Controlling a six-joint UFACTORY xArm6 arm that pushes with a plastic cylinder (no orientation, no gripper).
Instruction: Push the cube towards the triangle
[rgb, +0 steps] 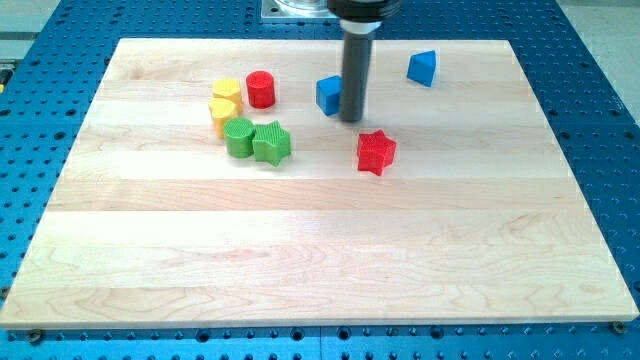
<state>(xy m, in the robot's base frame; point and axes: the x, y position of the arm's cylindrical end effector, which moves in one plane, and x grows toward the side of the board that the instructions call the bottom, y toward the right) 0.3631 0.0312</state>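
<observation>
Currently my tip (351, 118) sits at the blue plastic cube's (328, 94) right; no hand exists. Better circle left, then push rightward toward the blue triangle (423, 67).

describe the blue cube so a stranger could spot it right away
Start at the dark rod coming down from the top of the wooden board. The blue cube sits right at my tip's left. The only other blue block, the triangle, lies apart, off to the right.

Wooden board (320, 250), eight coloured blocks
</observation>
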